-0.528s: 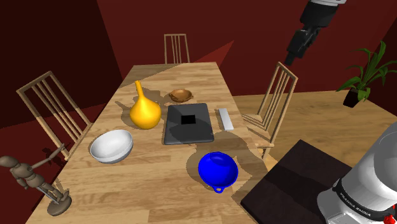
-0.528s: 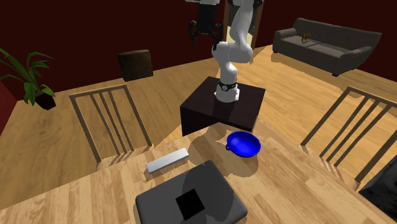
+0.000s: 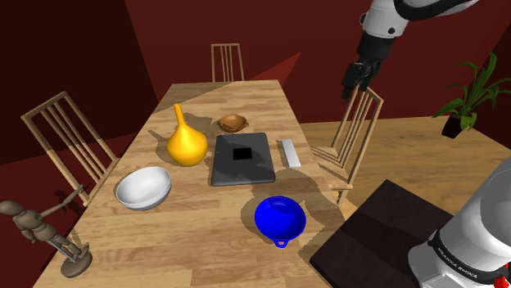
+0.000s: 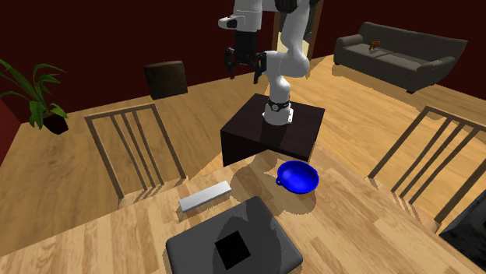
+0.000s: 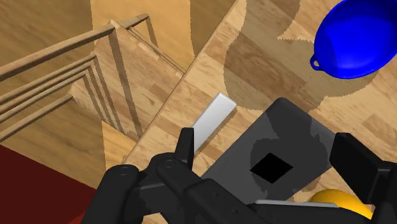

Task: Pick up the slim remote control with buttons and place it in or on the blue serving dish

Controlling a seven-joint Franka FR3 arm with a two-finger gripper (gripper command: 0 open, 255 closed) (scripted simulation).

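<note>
In the shoulder view you see the gripper (image 3: 358, 76) high in the air, over the chair (image 3: 356, 135) at the table's (image 3: 205, 254) right-hand edge. It is small and dark here, so you cannot read its fingers, and the arm above it is cut off by the frame. The remote (image 3: 290, 153) is a plain pale bar with no buttons you can make out. It lies flat just beside the dark tablet (image 3: 242, 159), a narrow strip of wood between them, and near that same table edge. The blue dish (image 3: 280, 218) sits well apart from it, closer to the stand (image 3: 381, 233), with bare table all round. A yellow vase (image 3: 186, 143) and a white bowl (image 3: 143, 187) stand on the tablet's other side.

In the second exterior view the gripper (image 4: 242, 68) hangs above the floor beyond the table, its fingers spread. The remote (image 4: 206, 196) lies close to the table's edge in front of a chair back (image 4: 136, 152), and the tablet (image 4: 232, 245) is cut off at the bottom. This view adds a sofa (image 4: 397, 50).

In the wrist view the fingers (image 5: 186, 143) stand wide apart, holding nothing. The remote (image 5: 213, 119) lies far below beside one finger. The dish (image 5: 353, 38) is cut off by the frame, and the vase (image 5: 337, 203) is mostly hidden behind the gripper.
</note>
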